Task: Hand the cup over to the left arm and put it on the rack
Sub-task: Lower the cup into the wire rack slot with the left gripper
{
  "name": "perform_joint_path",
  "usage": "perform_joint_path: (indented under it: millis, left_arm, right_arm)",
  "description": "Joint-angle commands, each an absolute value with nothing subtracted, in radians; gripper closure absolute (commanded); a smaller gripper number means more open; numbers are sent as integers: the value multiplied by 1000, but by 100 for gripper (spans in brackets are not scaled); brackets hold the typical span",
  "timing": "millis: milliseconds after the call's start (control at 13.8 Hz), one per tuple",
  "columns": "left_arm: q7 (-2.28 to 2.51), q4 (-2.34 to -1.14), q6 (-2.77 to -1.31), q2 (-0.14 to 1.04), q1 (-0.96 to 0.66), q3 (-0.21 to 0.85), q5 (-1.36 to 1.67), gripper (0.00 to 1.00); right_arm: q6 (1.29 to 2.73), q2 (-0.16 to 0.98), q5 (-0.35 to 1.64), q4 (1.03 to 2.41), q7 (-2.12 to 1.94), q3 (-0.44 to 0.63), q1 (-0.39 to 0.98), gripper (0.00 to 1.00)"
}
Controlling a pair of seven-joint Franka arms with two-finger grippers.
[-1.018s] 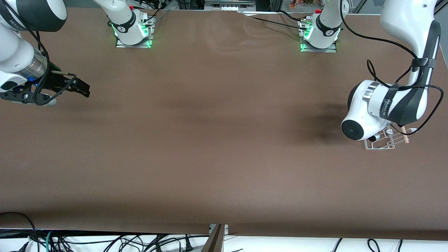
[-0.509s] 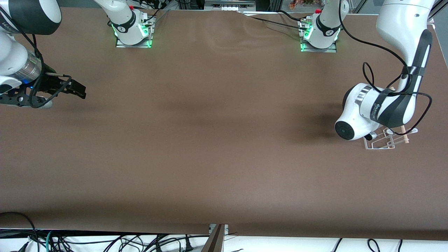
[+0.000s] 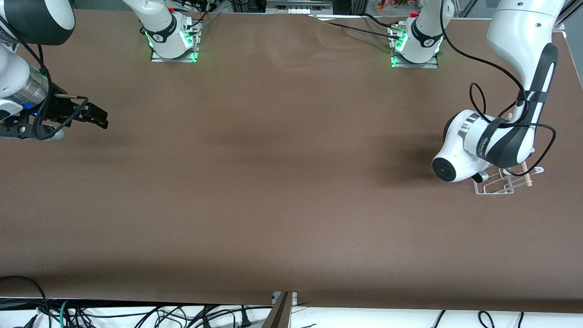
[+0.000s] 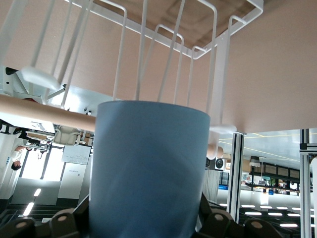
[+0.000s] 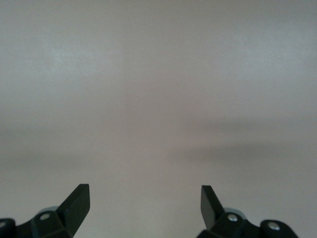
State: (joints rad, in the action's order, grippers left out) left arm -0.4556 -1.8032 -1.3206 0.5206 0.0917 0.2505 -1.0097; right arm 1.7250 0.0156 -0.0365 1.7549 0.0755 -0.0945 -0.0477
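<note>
Left gripper (image 4: 143,230): closed on the cup (image 4: 148,171), black fingers (image 4: 64,223) pressed against its lower wall on both sides. In the front view the gripper is hidden under the left arm (image 3: 489,143), which bends down over the rack (image 3: 501,182).

Cup: light-blue, smooth, plain, no handle; held in the air over the rack, its rim just beside the white wire loops (image 4: 163,59) and crossing in front of the wooden dowel (image 4: 44,111). Whether it touches a wire cannot be told. It is not visible in the front view.

Rack: white wire, one light wooden dowel along it; stands on the brown table (image 3: 282,182) at the left arm's end, nearer to the front camera than the left arm's base (image 3: 416,45).

Right gripper (image 5: 143,203): wide open, holding nothing, fingertips (image 5: 79,198) well apart; it hangs over bare table at the right arm's end, well apart from the rack. The right arm (image 3: 23,86) waits there, a silver wrist ring with a blue light showing.

Writing: a small white vertical label on the left arm's black band, too small to read. No brand or mark on the cup.
</note>
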Motion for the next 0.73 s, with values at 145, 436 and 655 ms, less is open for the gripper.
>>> perform_joint_path:
  millis: [145, 436, 655]
  left_arm:
    - [-416, -1819, -1338, 538, 101, 253, -1046, 75]
    - [-416, -1813, -1338, 532, 104, 256, -1043, 0]
    - [-417, -1798, -1353, 477, 123, 268, -956, 0]
  right_arm:
    - [1662, 15, -37, 1726, 52, -110, -51, 1]
    - [1655, 25, -38, 1724, 51, -109, -51, 1]
    - [1655, 25, -38, 1726, 51, -109, -51, 1]
